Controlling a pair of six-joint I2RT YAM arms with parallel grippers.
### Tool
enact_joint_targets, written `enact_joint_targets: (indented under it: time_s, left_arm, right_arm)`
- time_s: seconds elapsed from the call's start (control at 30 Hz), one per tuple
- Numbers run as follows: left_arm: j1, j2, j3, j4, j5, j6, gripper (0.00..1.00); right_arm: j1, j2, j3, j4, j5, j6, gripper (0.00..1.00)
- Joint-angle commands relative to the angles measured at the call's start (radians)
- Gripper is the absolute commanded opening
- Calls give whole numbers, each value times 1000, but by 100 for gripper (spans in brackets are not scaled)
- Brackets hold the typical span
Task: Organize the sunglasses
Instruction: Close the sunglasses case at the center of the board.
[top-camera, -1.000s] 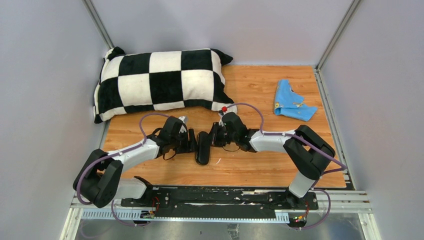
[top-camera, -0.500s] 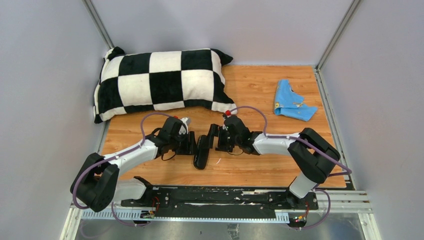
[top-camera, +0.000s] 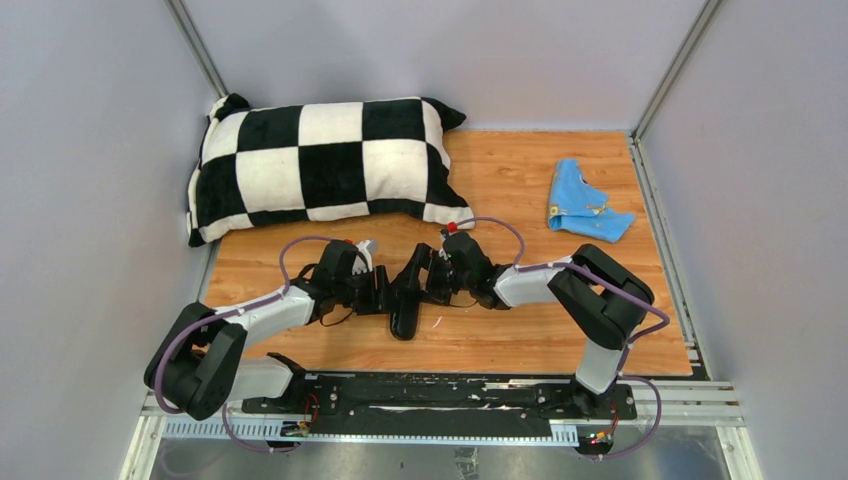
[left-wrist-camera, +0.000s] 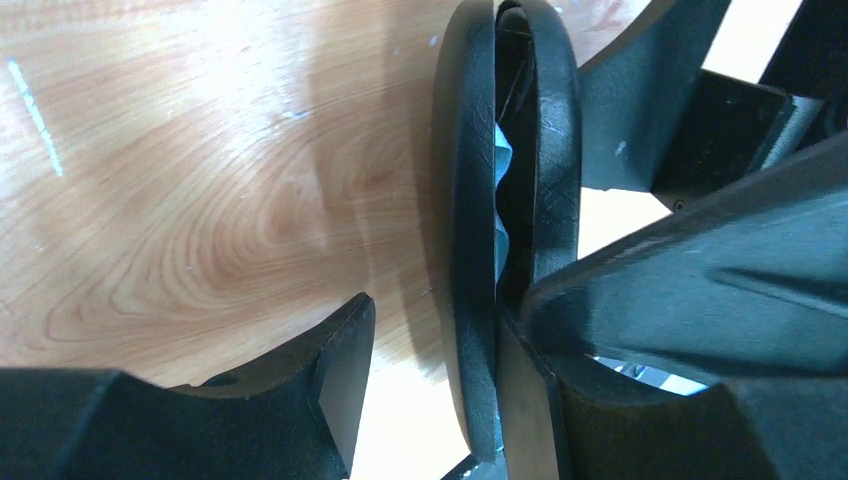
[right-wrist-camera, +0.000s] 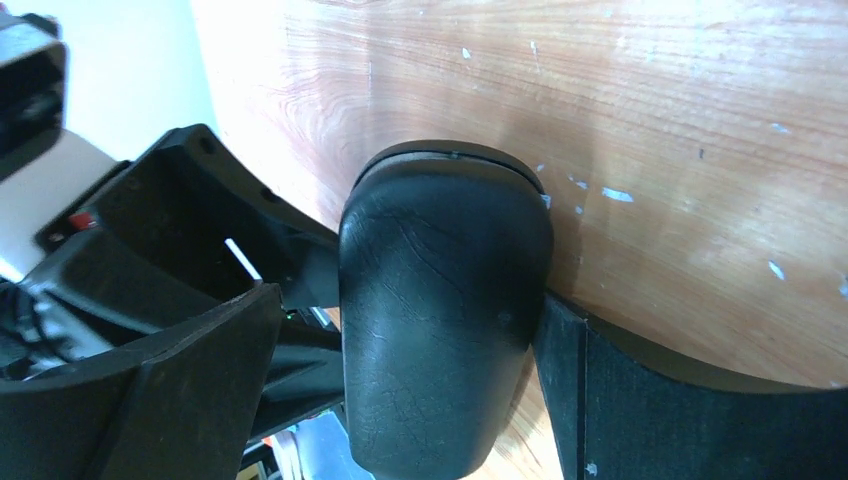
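The sunglasses are hidden in every view. A black oblong case (top-camera: 404, 300) stands on its edge on the wooden table, between the two grippers. In the left wrist view the case (left-wrist-camera: 468, 250) is slightly ajar, and a pale blue strip (left-wrist-camera: 502, 175) shows in the gap. My left gripper (top-camera: 384, 293) (left-wrist-camera: 440, 330) is open around the case's near shell. One of its fingers (left-wrist-camera: 620, 320) lies against the shell and the other (left-wrist-camera: 335, 385) stands apart from it. My right gripper (top-camera: 426, 283) (right-wrist-camera: 410, 320) is wide open and straddles the rounded end of the case (right-wrist-camera: 440, 310).
A black-and-white chequered pillow (top-camera: 320, 165) lies at the back left. A crumpled blue cloth (top-camera: 585, 210) lies at the back right. Grey walls enclose the table on three sides, and a black rail (top-camera: 440, 395) with the arm bases runs along the near edge.
The right gripper has opened from nearly shut. The case's near end has moved slightly toward the rail. The left gripper has narrowed a little.
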Motion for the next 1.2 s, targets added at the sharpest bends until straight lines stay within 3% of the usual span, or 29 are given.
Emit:
enact_joint_targets:
  time_s: [0.0,0.37,0.57,0.73,1.07,1.1,1.17]
  left_arm:
    - [26,30,-43,84,62,-34,51]
    - [33,13,-29,44,67,-9,53]
    - [34,-46,11,-85,21,45,63]
    - [34,-87,27,-142,-1,62,64]
    - [34,-197,26,-219,-9,55,64]
    - [34,-217,29,-243,-9,62,64]
    - [35,-258,35,-278,-9,75,64]
  right_arm:
    - [8,47,-32,34,-24,49,94]
    - [8,37,3,-88,10,-7,49]
    - [12,10,84,-361,125,-99,42]
    - [13,5,133,-528,219,-140,36]
    - [13,-18,146,-651,325,-194,37]
    - [13,-29,144,-654,335,-201,42]
    - [15,-60,142,-656,348,-229,70]
